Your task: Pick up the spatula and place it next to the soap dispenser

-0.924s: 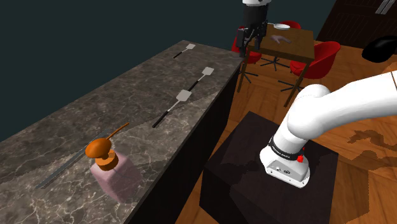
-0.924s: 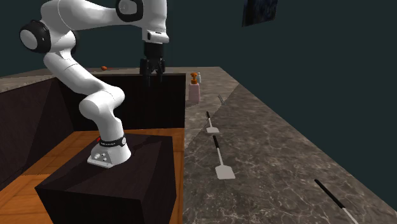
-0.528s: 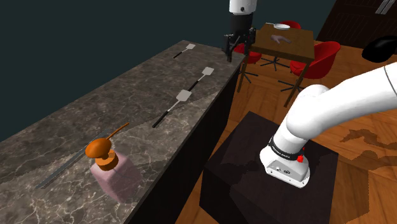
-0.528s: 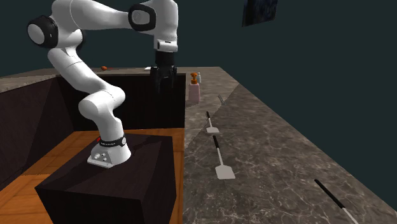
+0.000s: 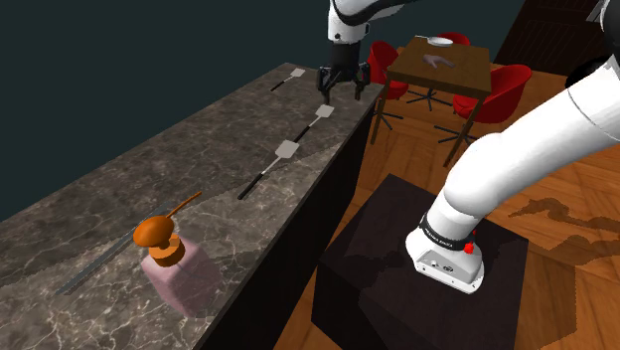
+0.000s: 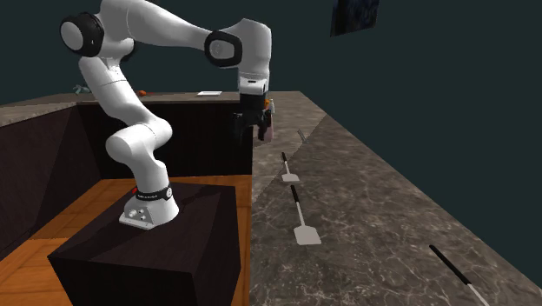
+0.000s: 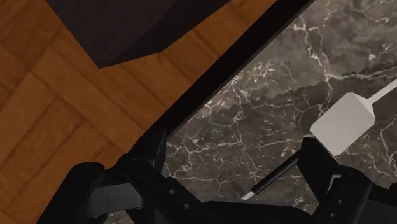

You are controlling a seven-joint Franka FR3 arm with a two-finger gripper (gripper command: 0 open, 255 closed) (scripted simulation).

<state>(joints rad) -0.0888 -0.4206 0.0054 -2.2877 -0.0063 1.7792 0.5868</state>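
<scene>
Gripper (image 7: 235,145) spread; spatula (image 7: 343,123) handle cut off; soap dispenser (image 6: 270,130) partly behind gripper

Pincer (image 7: 235,147) fingers stand apart above the marble desk (image 7: 254,108). The white head of a spatula (image 7: 343,122) lies just beside one finger. Wooden floor (image 7: 57,108) borders the desk.

The countertop (image 7: 267,83) was dark stone, veined in white like marble, smooth and polished. The floor (image 7: 51,127) was warm wood parquet. The spatula (image 7: 343,122) had a flat, matt white blade, perhaps plastic. The soap dispenser (image 5: 174,266) had a translucent pink body and a glossy orange pump.
</scene>
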